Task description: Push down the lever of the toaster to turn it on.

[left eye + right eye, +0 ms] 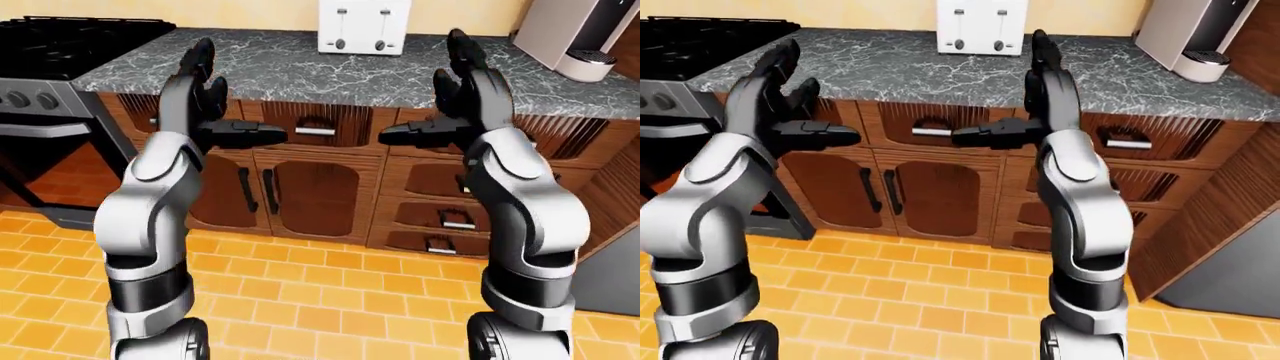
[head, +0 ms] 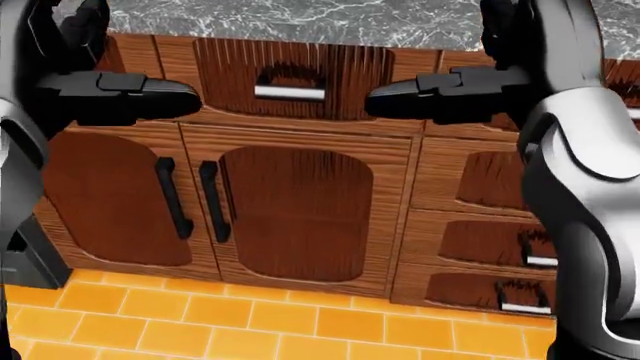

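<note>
The white toaster (image 1: 363,26) stands on the grey marble counter (image 1: 300,71) against the wall, at the top middle of the left-eye view. Two lever slots with round knobs (image 1: 340,43) show on its face, and both levers sit high. My left hand (image 1: 225,97) is raised at counter height, left of the toaster and well short of it, fingers up and thumb pointing inward. My right hand (image 1: 425,90) mirrors it on the right. Both hands are open and empty. The head view shows the thumbs and parts of the fingers and arms over the cabinet fronts.
A black stove (image 1: 70,45) flanks the counter on the left. A coffee machine (image 1: 580,37) stands at the right end. Wooden cabinet doors (image 2: 290,210) and drawers (image 2: 290,75) lie below the counter. Orange floor tiles (image 1: 320,292) separate me from the cabinets.
</note>
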You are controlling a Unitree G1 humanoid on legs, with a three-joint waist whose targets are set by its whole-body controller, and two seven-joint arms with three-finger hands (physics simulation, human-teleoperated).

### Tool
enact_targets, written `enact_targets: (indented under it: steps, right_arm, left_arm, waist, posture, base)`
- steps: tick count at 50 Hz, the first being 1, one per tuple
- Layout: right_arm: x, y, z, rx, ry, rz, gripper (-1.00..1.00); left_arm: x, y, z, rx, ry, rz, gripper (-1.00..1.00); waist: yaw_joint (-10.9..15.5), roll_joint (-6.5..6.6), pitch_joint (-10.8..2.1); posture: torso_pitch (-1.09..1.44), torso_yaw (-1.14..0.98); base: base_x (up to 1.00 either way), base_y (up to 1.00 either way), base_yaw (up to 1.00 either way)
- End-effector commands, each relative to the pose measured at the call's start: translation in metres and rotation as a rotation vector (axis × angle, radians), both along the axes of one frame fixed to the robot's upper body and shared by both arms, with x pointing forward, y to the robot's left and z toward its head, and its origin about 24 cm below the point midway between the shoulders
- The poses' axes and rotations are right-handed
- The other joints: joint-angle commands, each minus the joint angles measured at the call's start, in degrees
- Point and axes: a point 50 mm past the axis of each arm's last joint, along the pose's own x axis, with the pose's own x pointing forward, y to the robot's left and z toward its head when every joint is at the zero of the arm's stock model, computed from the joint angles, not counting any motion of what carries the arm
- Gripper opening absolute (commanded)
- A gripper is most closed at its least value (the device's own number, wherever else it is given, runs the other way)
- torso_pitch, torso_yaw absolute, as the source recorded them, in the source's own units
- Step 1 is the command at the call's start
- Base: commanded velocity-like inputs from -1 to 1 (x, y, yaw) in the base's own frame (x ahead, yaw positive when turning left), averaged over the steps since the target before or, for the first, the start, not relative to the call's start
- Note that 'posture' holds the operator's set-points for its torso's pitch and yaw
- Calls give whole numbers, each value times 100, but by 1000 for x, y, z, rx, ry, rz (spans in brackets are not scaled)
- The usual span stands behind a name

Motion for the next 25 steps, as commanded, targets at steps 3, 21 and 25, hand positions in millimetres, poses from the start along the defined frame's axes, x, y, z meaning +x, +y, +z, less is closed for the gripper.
enact_targets:
  steps: [3,21,25]
  right_arm:
    - [-13,1,24,18,-77,15,100]
    - [-27,-8,42,43,-129,9,100]
    - [-27,-6,41,42,-128,15,100]
  left_arm:
    - [-6,1,21,-13,-65,13,100]
    - [-18,5,39,-29,-105,12,100]
    - [-19,4,39,-26,-106,4,100]
  waist:
    - [5,8,-99]
    - [-6,194,2]
    - [-5,353,25]
  posture:
    - [0,0]
    - [0,0]
    - [0,0]
  base:
    - [0,0,0]
    - [17,0,0]
    - [24,0,0]
